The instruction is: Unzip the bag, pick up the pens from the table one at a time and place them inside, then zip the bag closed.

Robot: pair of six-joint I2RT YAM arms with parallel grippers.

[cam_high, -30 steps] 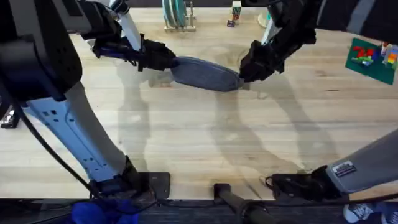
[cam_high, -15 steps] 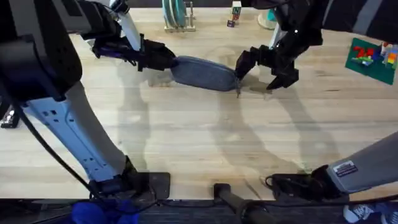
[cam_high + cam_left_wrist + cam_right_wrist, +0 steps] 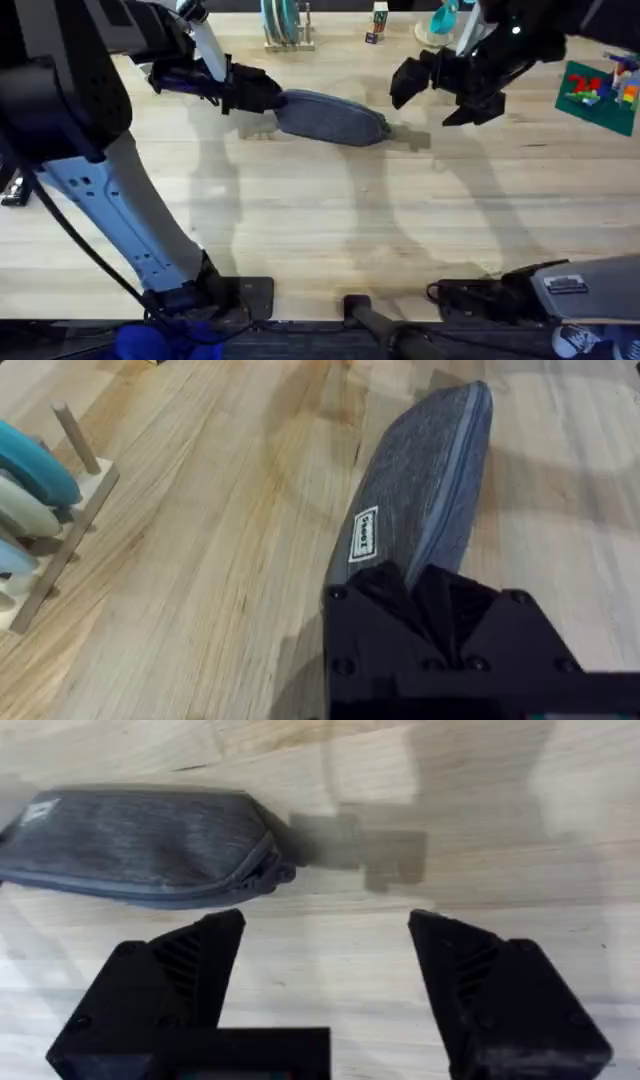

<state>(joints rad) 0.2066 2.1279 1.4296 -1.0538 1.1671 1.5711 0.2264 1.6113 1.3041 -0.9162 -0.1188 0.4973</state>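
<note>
The blue-grey bag (image 3: 330, 118) lies on the table (image 3: 320, 220) at the back middle, its long side slanting. My left gripper (image 3: 262, 95) is shut on the bag's left end; in the left wrist view the bag (image 3: 425, 480) runs away from that gripper (image 3: 432, 595). My right gripper (image 3: 437, 100) hangs open to the right of the bag, apart from it, with nothing between its fingers. In the right wrist view the bag (image 3: 140, 845) ends in a small zipper pull (image 3: 284, 874), beyond the open gripper (image 3: 325, 965). The pens are out of view.
A wooden rack with coloured discs (image 3: 285, 25) stands at the back edge, and it also shows in the left wrist view (image 3: 45, 510). A green baseplate with bricks (image 3: 600, 90) lies at the far right. Small items (image 3: 377, 22) sit at the back.
My right gripper let go of the bag's right end, opened, and drew back to the right and away. The left gripper and the bag have stayed put.
</note>
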